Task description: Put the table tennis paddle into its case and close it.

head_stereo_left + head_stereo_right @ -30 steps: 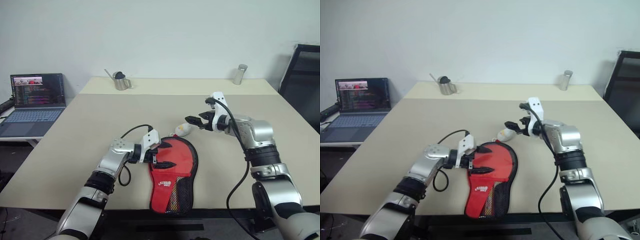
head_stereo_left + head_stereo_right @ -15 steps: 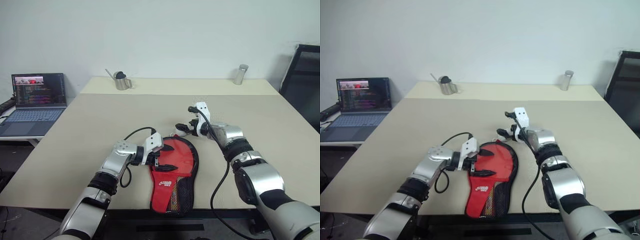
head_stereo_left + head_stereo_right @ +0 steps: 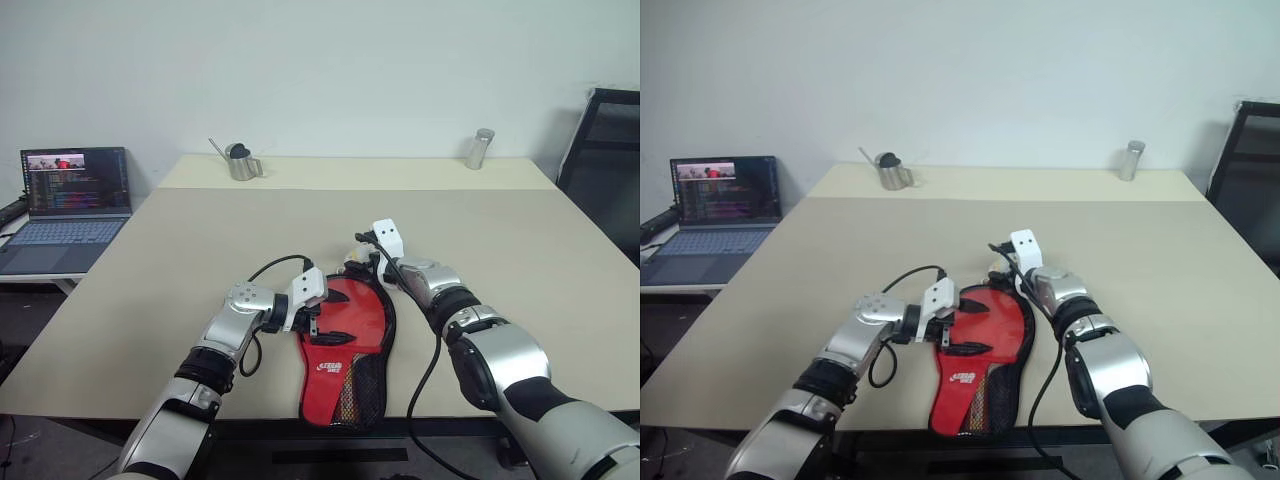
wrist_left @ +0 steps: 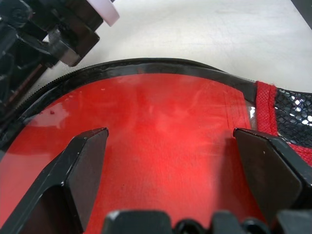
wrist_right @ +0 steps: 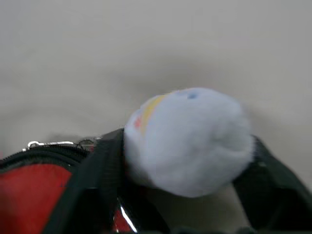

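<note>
A beige surface fills the middle of the room before a pale wall. Near its far edge, toward the left, stands a small metal jug with a long thin spout and a dark lid. At the far right stands a metal shaker. Off to the left, on a lower white desk, an open laptop shows a lit screen. A black chair stands at the right.

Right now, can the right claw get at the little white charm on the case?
Probably yes. The right claw already has a finger on each side of the charm, at the top edge of the case, with nothing between them. The left claw sits apart over the red face.
</note>
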{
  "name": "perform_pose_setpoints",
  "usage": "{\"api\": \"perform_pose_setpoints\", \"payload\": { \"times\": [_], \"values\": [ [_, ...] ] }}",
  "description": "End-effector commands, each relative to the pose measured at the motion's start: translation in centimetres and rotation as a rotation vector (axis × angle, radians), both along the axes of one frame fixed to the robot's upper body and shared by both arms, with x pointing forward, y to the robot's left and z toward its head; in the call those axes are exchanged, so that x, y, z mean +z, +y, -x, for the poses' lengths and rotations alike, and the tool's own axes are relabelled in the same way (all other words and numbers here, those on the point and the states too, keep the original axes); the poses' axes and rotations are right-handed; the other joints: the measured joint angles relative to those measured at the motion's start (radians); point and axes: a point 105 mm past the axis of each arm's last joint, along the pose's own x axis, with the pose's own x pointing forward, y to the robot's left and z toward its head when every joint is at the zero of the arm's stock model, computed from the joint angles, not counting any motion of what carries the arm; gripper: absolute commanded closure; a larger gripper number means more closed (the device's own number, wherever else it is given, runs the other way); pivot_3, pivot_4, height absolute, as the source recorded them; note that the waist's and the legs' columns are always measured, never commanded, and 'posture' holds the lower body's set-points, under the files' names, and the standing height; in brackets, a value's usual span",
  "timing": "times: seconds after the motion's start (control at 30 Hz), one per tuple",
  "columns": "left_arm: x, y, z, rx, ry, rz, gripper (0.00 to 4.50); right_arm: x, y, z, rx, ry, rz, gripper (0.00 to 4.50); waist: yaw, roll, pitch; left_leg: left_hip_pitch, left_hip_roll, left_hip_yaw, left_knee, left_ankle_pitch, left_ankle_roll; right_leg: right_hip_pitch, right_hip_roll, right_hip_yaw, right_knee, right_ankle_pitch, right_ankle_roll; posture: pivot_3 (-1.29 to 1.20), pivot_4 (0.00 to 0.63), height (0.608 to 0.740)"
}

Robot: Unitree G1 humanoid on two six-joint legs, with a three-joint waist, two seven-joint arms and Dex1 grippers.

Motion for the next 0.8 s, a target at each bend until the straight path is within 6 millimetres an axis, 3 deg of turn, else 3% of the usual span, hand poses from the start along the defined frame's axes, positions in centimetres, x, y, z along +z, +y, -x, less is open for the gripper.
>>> {"api": "perform_pose_setpoints", "payload": {
  "times": [0.03, 0.13, 0.23, 0.43, 0.57, 0.7, 0.8],
  "values": [
    [0.7, -0.3, -0.2, -0.013, -0.045, 0.000, 0.00, 1.7, 0.6, -0.3, 0.007, -0.038, -0.034, 2.68, 0.000, 0.000, 0.000, 0.000, 0.000, 0.000, 0.000, 0.000, 0.000, 0.000, 0.000, 0.000, 0.000, 0.000, 0.000, 0.00, 0.150, 0.740],
    [0.8, -0.4, -0.5, -0.012, -0.050, 0.001, 0.00, 1.4, 0.4, -0.3, -0.003, -0.026, -0.039, 3.65, 0.000, 0.000, 0.000, 0.000, 0.000, 0.000, 0.000, 0.000, 0.000, 0.000, 0.000, 0.000, 0.000, 0.000, 0.000, 0.00, 0.150, 0.740],
    [0.3, -0.4, -0.9, 0.011, -0.041, -0.006, 0.00, 1.1, 0.3, -0.3, -0.006, -0.020, -0.037, 4.18, 0.001, 0.000, 0.000, 0.000, 0.000, 0.000, 0.000, 0.000, 0.000, 0.000, 0.000, 0.000, 0.000, 0.000, 0.000, 0.00, 0.150, 0.740],
    [-3.4, 0.6, -1.3, 0.063, 0.049, -0.111, 0.00, 1.3, 0.8, -0.1, 0.015, -0.025, -0.038, 4.25, 0.000, 0.000, -0.001, 0.001, 0.000, 0.000, 0.000, 0.000, 0.000, 0.001, 0.000, 0.000, 0.001, 0.000, 0.000, 0.00, 0.150, 0.740],
    [-4.5, 0.9, -1.2, 0.061, 0.081, -0.144, 0.00, 1.8, 1.3, -0.1, 0.032, -0.040, -0.040, 4.25, 0.000, 0.000, -0.002, 0.004, 0.000, 0.001, 0.000, 0.000, 0.000, 0.003, 0.000, 0.000, 0.001, 0.000, 0.000, 0.00, 0.150, 0.740],
    [-5.8, 1.2, -0.7, 0.037, 0.110, -0.194, 0.00, 3.2, 1.3, -0.3, 0.044, -0.075, -0.056, 4.25, 0.000, 0.001, -0.003, 0.013, 0.000, 0.001, 0.000, 0.000, 0.000, 0.012, 0.000, 0.000, 0.001, 0.000, 0.000, 0.00, 0.150, 0.740],
    [-6.1, 1.2, -0.4, 0.026, 0.124, -0.196, 0.00, 4.7, 0.1, -0.7, 0.020, -0.106, -0.067, 4.25, -0.001, 0.001, -0.004, 0.020, 0.000, 0.000, -0.002, 0.000, 0.000, 0.020, 0.000, 0.000, -0.001, 0.000, 0.000, 0.00, 0.150, 0.740]
  ]
}}
